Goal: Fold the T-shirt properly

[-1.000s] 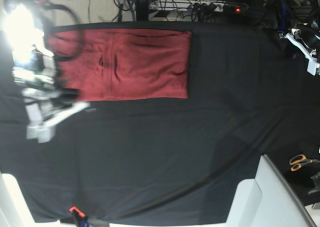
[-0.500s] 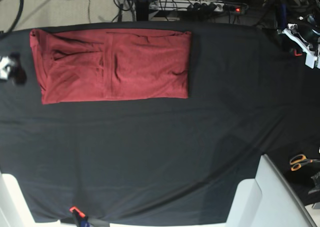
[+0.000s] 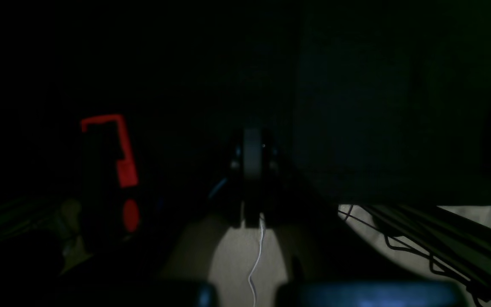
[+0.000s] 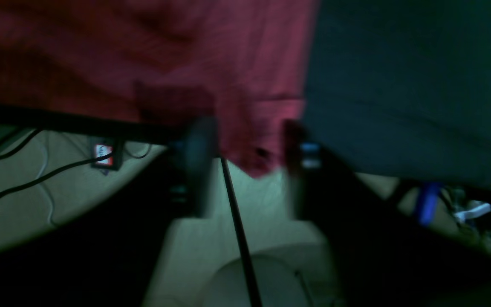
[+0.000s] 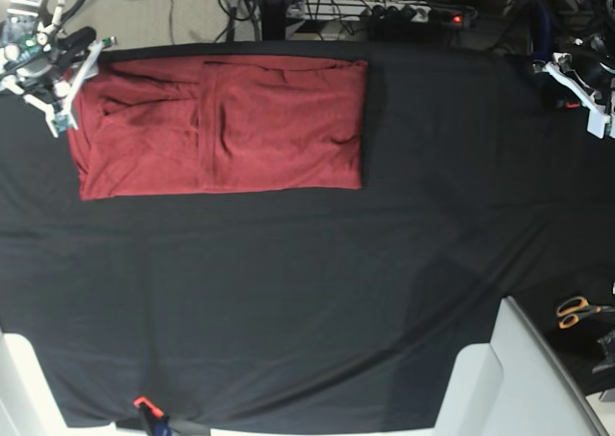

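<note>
The T-shirt (image 5: 240, 124) lies as a flat brick-red rectangle on the black tablecloth (image 5: 317, 292), at the back left of the base view. My right gripper (image 5: 67, 85) hovers at its far left corner by the table's edge. In the blurred right wrist view that gripper (image 4: 247, 128) has its two dark fingers (image 4: 198, 166) apart, and the T-shirt's corner (image 4: 254, 162) shows between them. My left gripper (image 5: 591, 100) is parked over the table's far right. In the dark left wrist view, the left gripper (image 3: 252, 140) has its fingers pressed together on nothing.
Orange-handled scissors (image 5: 577, 311) lie at the right edge. A white panel (image 5: 519, 378) rises at the front right. An orange clamp (image 5: 144, 404) grips the front edge. A power strip (image 5: 404, 13) and cables lie on the floor behind the table.
My right arm left the shirt's left end, swung out of view, and now sits at the shirt's far left corner with its fingers apart. The shirt's left end lies uncovered. The left arm stayed put.
</note>
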`<state>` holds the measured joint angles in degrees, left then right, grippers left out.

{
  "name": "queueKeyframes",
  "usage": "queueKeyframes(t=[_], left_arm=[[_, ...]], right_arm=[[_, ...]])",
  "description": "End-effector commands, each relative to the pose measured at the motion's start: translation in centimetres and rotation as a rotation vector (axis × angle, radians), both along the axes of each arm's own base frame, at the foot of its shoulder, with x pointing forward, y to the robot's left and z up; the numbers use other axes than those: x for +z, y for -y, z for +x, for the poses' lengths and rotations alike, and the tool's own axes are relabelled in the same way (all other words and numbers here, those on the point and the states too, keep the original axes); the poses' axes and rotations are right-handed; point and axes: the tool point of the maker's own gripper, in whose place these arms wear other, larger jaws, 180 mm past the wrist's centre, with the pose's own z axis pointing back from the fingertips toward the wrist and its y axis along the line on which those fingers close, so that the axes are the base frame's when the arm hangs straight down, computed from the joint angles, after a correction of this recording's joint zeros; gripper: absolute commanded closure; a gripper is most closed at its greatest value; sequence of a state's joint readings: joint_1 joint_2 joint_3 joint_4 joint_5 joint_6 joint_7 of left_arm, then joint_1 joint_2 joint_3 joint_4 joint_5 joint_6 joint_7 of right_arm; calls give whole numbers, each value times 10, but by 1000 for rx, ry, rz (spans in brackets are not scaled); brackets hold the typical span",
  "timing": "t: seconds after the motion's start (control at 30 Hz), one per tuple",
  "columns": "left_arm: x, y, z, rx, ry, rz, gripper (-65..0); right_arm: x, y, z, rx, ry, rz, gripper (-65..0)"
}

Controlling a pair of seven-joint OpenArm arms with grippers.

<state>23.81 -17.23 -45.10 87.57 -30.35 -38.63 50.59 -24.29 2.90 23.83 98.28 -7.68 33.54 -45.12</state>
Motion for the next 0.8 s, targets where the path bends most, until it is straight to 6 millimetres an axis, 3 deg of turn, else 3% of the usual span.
queueKeyframes(t=[0.0, 0.4, 0.6, 0.77], left_arm=[[9, 0, 9, -25, 32, 8, 0], [4, 10, 12, -53, 20, -7, 0], [4, 10, 12, -51, 20, -7, 0], [4, 10, 12, -51, 20, -7, 0]], right_arm=[[5, 3, 9, 19, 26, -9, -354], [-10, 6, 13, 11, -3, 11, -341], [-12, 8, 19, 0, -3, 16, -126], [-19, 7, 15, -8, -23, 28, -108]])
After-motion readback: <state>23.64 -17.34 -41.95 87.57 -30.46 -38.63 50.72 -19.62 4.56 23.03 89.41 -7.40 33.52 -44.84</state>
